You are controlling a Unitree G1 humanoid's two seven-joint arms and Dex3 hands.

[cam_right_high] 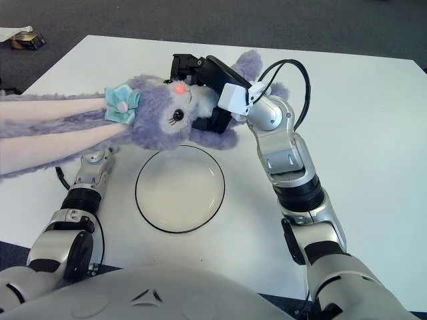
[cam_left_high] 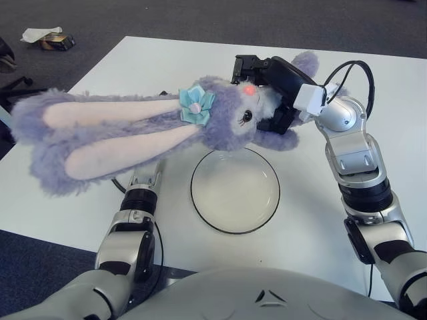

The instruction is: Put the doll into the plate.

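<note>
A: Count?
B: One doll (cam_left_high: 220, 123), one plate (cam_left_high: 235, 191), on the white worktop (cam_left_high: 373, 73).
A: Hands?
B: Right hand (cam_left_high: 270, 77) gripped the doll above the plate's far rim. Left hand's fingers hidden beneath the ears; couldn't tell.

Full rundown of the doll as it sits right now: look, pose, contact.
The doll is a fuzzy lilac plush rabbit with very long ears, pale pink inside, a teal bow at their base, a dark eye and a pink nose. It is held in the air lying sideways, ears stretching toward the robot's left and toward the camera, hiding the left hand. The right hand grips its body from the front. Its head hangs over the far rim of the plate, not touching it as far as shows.
</note>
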